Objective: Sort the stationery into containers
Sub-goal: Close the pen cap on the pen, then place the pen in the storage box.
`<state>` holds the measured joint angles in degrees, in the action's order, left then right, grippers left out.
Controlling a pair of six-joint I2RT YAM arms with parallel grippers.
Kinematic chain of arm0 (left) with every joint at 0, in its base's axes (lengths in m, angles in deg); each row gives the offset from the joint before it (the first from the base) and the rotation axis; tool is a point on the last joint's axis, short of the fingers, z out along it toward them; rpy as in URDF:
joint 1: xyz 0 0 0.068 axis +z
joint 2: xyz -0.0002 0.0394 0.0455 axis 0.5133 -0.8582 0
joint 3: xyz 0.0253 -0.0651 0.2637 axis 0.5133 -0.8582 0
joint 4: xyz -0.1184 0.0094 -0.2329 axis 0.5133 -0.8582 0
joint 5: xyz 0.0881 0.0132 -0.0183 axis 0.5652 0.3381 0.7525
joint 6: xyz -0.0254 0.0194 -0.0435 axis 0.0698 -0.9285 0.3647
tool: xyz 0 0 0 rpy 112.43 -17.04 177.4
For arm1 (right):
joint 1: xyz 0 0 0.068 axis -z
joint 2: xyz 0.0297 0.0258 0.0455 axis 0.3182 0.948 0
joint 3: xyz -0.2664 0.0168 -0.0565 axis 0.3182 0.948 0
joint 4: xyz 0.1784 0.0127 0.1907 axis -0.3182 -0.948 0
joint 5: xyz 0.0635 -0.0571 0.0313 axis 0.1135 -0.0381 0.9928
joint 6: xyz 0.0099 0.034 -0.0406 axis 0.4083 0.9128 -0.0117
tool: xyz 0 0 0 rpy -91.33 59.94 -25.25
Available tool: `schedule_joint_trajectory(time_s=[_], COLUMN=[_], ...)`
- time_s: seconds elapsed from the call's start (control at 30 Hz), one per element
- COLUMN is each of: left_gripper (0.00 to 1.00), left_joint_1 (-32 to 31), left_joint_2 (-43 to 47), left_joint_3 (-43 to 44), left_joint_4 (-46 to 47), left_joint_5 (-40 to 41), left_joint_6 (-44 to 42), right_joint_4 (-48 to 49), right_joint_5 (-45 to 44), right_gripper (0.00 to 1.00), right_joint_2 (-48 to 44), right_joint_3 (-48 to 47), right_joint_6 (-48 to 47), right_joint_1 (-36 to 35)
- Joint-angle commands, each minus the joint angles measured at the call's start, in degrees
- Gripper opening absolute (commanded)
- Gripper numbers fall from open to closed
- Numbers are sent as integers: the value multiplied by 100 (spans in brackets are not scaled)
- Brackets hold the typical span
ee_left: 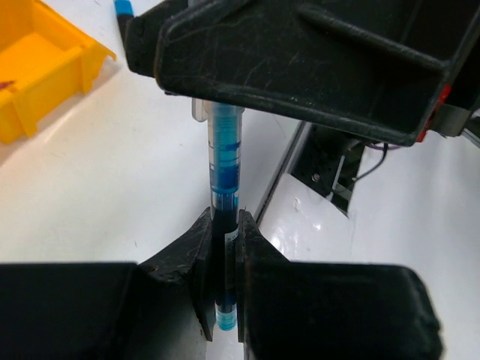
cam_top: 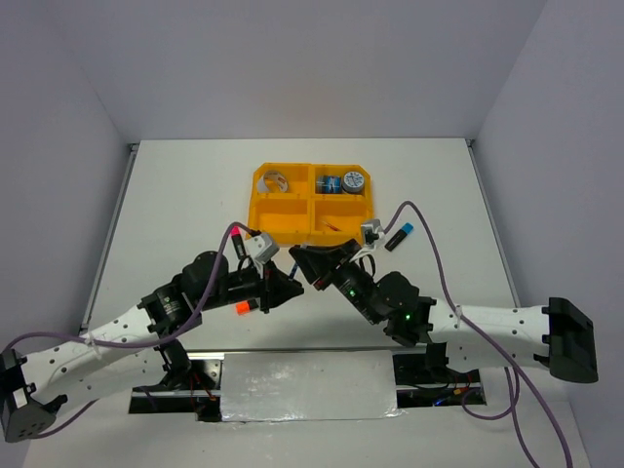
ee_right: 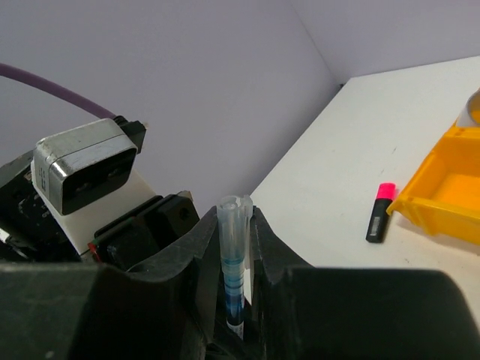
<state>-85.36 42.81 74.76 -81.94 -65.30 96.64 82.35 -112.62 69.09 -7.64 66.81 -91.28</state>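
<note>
The left gripper [ee_left: 225, 251] is pinched narrow on a thin blue pen [ee_left: 225, 172], its fingers [ee_left: 196, 259] tight against the barrel near one end. The right gripper [ee_right: 234, 255] is clamped just as narrow on the same pen's clear-ended other end, so the pen spans the two. This meeting point hangs above the table [cam_top: 175, 214], just on the near side of the orange tray [cam_top: 257, 207]. A pink-capped marker [cam_top: 236, 242] lies off the tray's near-left corner, a blue-capped marker [cam_top: 399, 236] off its near-right corner, and an orange-capped marker [cam_top: 244, 306] farther toward the arms. Inside the tray, tape rolls [cam_top: 341, 182] fill the far-right compartment and a silvery ring [cam_top: 275, 181] lies in the far-left one.
</note>
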Motion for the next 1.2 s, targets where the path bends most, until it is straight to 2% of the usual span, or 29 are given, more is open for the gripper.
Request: schedule_joint_trajectory(time_s=[0.0, 0.17, 0.3, 0.37, 0.4, 0.5, 0.63, 0.73, 0.77, 0.83, 1.0, 1.03, 1.07, 1.17], left_gripper=[0, 0, 0, 0, 0, 0, 0, 0, 0, 0, 0, 0, 0, 0], left_joint_1=[586, 842, 781, 702, 658, 412, 210, 174, 183, 183, 183, 183, 174, 183], left_joint_2=[158, 0, -1, 52, 70, 140, 324, 561, 649, 728, 764, 747, 712, 615], left_joint_3=[936, 928, 252, -161, -249, -487, -663, -759, -777, -847, -927, -944, -944, -971], left_joint_4=[2415, 2354, 2748, 3091, 3110, 2908, 2644, 2381, 2319, 2152, 2178, 2239, 2266, 2354], left_joint_5=[-81, -582, -1031, -1418, -1462, -1323, -1094, -769, -525, -190, 23, -3, -21, -118], left_joint_6=[321, 444, 568, 577, 559, 331, 251, 225, 242, 383, 550, 568, 568, 620], right_joint_4=[-1464, -1549, -1979, -2270, -2498, -2745, -2781, -2799, -2773, -2711, -2658, -2658, -2624, -2518], right_joint_5=[1457, 1538, 1695, 1634, 1608, 1397, 1151, 1019, 1010, 1001, 1019, 1036, 1036, 1142], right_gripper=[0, 0, 1, 8, 10, 11, 14, 32, 41, 49, 48, 46, 39, 32], right_joint_2=[628, 761, 594, 524, 523, 445, 146, -73, -135, -311, -364, -356, -347, -338], right_joint_3=[584, 393, -169, -312, -712, -1031, -1103, -1094, -1050, -1006, -945, -945, -936, -918], right_joint_6=[278, 357, 156, 50, 15, -108, -126, -117, -117, -91, -64, -56, -64, -126], right_joint_1=[-347, -356, -347, -347, -347, -347, -330, -321, -330, -321, -321, -321, -321, -330])
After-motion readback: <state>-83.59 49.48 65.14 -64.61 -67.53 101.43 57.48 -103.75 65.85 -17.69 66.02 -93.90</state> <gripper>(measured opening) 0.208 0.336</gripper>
